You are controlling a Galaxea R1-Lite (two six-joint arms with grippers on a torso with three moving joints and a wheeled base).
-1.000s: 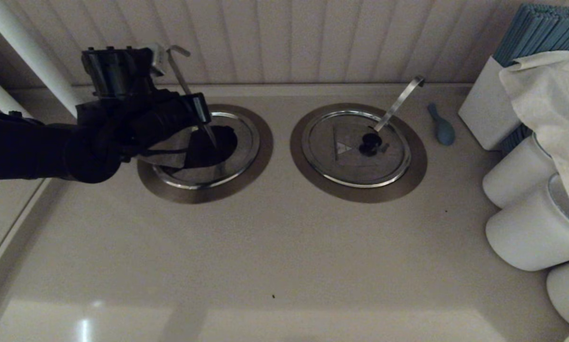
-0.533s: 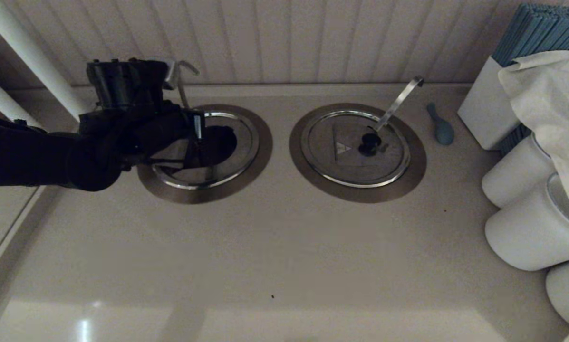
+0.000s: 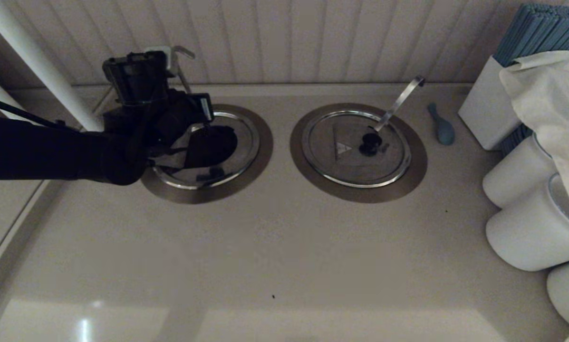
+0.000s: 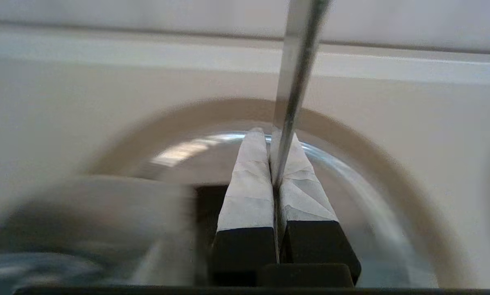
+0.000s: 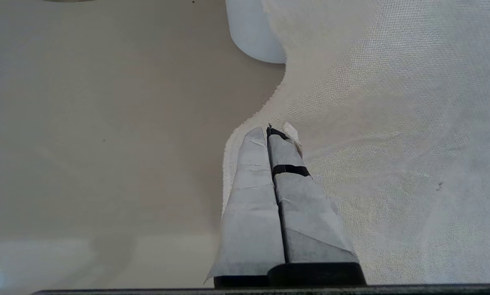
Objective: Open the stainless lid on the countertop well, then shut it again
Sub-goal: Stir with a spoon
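Left gripper (image 4: 274,164) sits over the left countertop well (image 3: 246,175), at its rear-left part, jaws pressed together with the thin ladle rod (image 4: 296,73) rising right along the seam between the two taped fingers (image 4: 247,188). The rod is pinched between them. The stainless lid (image 3: 203,175) lies low in the well's rim; a dark patch shows near its middle in the head view, where it is open, but the arm covers much of it. The knob is not visible.

Likely step: stirring with the held ladle in the open well. To do it well, the arm should keep its grip on the rod and move it smoothly within the opening.

Right gripper (image 5: 275,135) is parked off to the right beside the white cloth (image 5: 392,123), fingers together, holding nothing. The twin lid (image 3: 355,147) with the flat ladle handle (image 3: 398,102) sits shut, untouched.
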